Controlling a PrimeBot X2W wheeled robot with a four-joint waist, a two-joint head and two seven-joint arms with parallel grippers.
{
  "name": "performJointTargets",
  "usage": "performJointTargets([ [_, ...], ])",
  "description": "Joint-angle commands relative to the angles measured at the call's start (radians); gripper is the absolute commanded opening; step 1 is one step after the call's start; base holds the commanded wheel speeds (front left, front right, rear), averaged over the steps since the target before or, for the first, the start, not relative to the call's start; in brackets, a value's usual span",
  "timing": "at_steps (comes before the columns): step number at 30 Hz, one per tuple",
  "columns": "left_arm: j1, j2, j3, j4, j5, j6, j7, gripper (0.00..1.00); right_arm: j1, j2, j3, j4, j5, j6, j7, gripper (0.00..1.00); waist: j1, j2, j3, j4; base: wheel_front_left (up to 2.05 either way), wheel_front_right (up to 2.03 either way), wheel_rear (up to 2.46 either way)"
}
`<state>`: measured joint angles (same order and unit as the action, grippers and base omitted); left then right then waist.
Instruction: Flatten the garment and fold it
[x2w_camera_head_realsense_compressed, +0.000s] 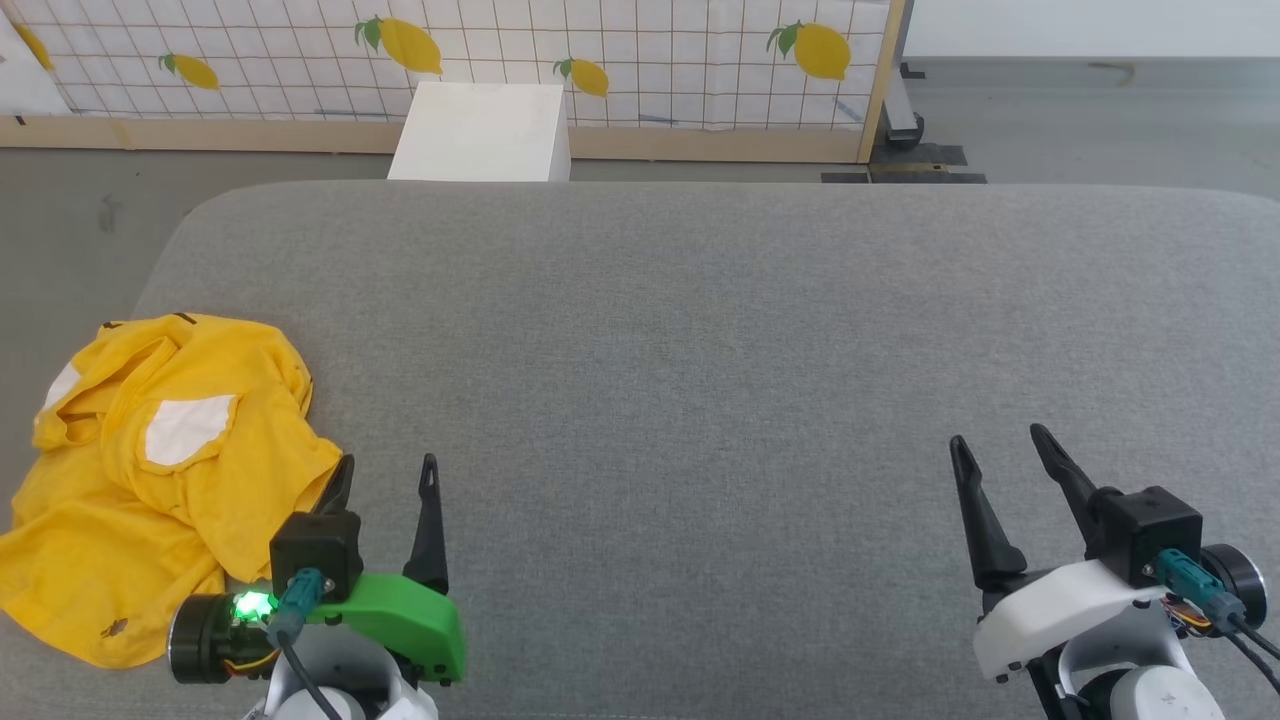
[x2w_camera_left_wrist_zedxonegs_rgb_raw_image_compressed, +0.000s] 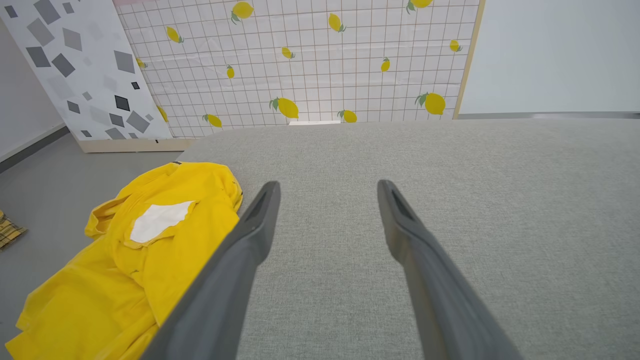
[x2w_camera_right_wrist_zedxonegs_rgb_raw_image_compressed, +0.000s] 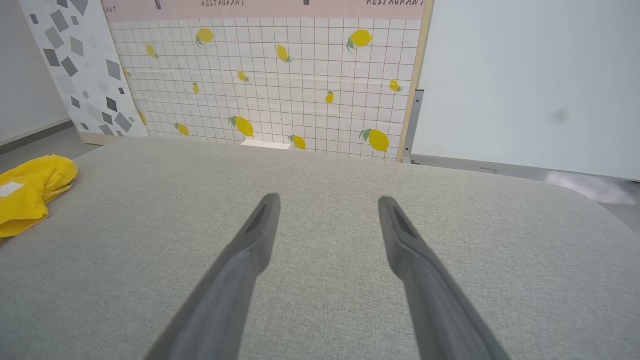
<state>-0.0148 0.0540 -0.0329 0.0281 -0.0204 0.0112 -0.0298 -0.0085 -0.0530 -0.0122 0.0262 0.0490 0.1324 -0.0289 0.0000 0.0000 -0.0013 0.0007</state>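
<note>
Lying crumpled at the left edge of the grey fabric-covered worktop (x2w_camera_head_realsense_compressed: 700, 320), the garment (x2w_camera_head_realsense_compressed: 110, 530) is seen as a bright yellow heap of soft folds. A white patch (x2w_camera_head_realsense_compressed: 185, 430) is turned upward near its middle, and a smaller sliver of white is shown at its left side. Short black stroke marks are noticed along its far edge, and a small dark mark close to its near hem. Its left part appears to hang over the worktop's edge, though this is not clearly shown.

The left gripper (x2w_camera_head_realsense_compressed: 388, 470) is held just right of the heap, its fingers (x2w_camera_head_realsense_compressed: 430, 530) spread wide with nothing between them. Whether the nearer finger touches the cloth cannot be told. The right gripper (x2w_camera_head_realsense_compressed: 1000, 440) is held well apart from the garment, over the worktop's near right, fingers likewise spread and empty.

A lemon-printed grid panel (x2w_camera_head_realsense_compressed: 650, 60) and a white box (x2w_camera_head_realsense_compressed: 480, 130) are seen beyond the far edge.
</note>
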Motion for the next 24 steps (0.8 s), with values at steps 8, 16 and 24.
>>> performJointTargets([
  [8, 0.005, 0.003, -0.009, 0.014, -0.01, 0.025, -0.026, 1.0, 0.014, 0.001, -0.005, 0.022, 0.033, 0.0, -0.026, 1.0, 0.0, 0.0, -0.002, 0.013, 0.0, 0.0, 0.0],
  [16, 0.016, 0.01, -0.007, 0.018, -0.017, 0.043, -0.043, 1.0, 0.01, 0.001, 0.005, 0.044, 0.044, 0.0, -0.042, 1.0, 0.0, 0.0, -0.006, 0.058, 0.0, 0.0, 0.0],
  [24, 0.03, 0.015, -0.008, 0.02, -0.026, 0.061, -0.059, 1.0, 0.014, 0.001, 0.002, 0.069, 0.059, -0.001, -0.059, 1.0, 0.0, 0.0, -0.009, 0.132, 0.0, 0.0, 0.0],
])
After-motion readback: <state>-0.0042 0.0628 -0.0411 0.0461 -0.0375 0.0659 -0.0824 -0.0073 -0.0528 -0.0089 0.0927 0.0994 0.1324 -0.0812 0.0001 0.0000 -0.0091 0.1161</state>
